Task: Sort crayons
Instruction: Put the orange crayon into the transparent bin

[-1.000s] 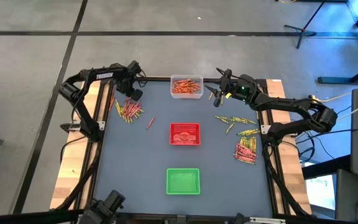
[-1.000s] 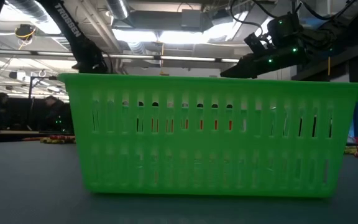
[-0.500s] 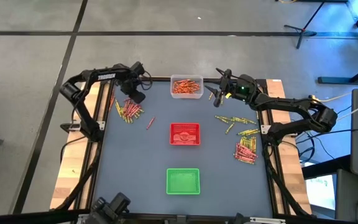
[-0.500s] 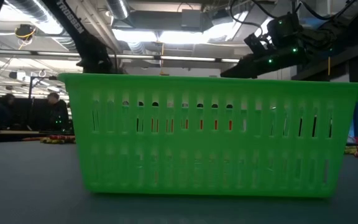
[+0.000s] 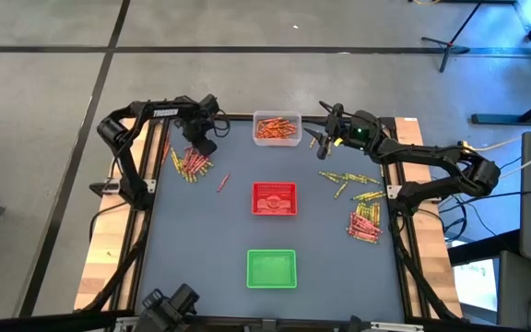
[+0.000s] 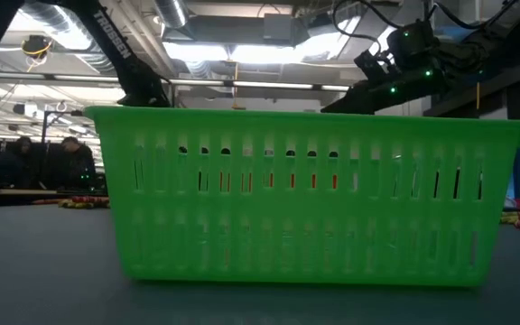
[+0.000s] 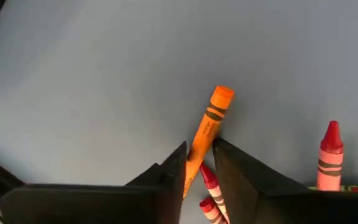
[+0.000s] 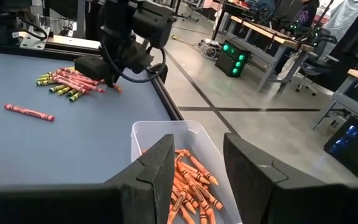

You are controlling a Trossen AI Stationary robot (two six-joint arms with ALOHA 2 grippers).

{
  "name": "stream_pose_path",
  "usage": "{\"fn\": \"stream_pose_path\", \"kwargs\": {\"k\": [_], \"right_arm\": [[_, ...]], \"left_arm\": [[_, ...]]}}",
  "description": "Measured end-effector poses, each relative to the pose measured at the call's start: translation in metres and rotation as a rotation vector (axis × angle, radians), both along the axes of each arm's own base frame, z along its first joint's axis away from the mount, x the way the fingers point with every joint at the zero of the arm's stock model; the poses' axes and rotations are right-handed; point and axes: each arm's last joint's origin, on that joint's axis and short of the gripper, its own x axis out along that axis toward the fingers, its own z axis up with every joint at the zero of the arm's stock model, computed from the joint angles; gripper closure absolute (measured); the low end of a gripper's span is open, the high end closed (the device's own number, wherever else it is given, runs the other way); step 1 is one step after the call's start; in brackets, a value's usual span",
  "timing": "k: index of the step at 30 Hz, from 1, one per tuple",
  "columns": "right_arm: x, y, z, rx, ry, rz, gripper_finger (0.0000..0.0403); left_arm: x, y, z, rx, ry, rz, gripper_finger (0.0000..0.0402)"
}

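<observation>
Left gripper (image 7: 199, 163) is closing on an orange crayon (image 7: 209, 127): fingers (image 7: 173, 174) either side of its lower half, tip sticking out ahead of them over bare bench (image 7: 104, 74). A red crayon (image 7: 211, 190) lies just under the fingers, another red one (image 7: 329, 155) off to the side. From above, the left gripper (image 5: 201, 140) sits at the far-left corner, right over the far edge of the left pile (image 5: 192, 164) of red and yellow-green crayons. One stray red crayon (image 5: 222, 182) lies near that pile, toward the red tray (image 5: 275, 198).

Right gripper (image 8: 194, 171) has fingers (image 8: 157, 168) apart, nothing between them, and hangs just beside the clear tray (image 8: 148, 134) full of orange crayons (image 8: 191, 183). From above, the right gripper (image 5: 325, 129) is just beside the clear tray (image 5: 277, 128) at the far edge. Yellow-green crayons (image 5: 353, 182) are scattered near it toward the front; a mixed red and yellow-green pile (image 5: 365, 223) lies farther on at the right edge.

Green tray (image 5: 272, 268) is well apart from both grippers, at the front centre. In the low view it (image 6: 305, 194) blocks most of the bench; red shows through its slots. People (image 6: 48, 162) are in the room behind.
</observation>
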Motion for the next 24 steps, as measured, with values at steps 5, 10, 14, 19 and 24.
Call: {"fn": "stream_pose_path", "kwargs": {"k": [5,10,14,19,24], "right_arm": [[0.000,0.000,-0.002,0.013,0.018,0.000,0.0265],[-0.001,0.001,-0.005,0.029,0.040,-0.001,0.0265],[-0.001,0.001,-0.005,0.030,0.042,-0.002,0.0265],[-0.001,0.001,-0.005,0.031,0.043,-0.002,0.0265],[-0.001,0.001,-0.005,0.031,0.043,-0.002,0.0265]], "left_arm": [[0.009,0.007,0.010,0.047,-0.003,-0.049,0.0392],[0.029,0.012,0.033,0.111,-0.037,-0.083,0.0393],[0.057,0.013,0.064,0.186,-0.112,-0.135,0.0399],[0.101,0.004,0.106,0.296,-0.300,-0.230,0.0398],[0.140,-0.012,0.129,0.372,-0.556,-0.330,0.0399]]}}
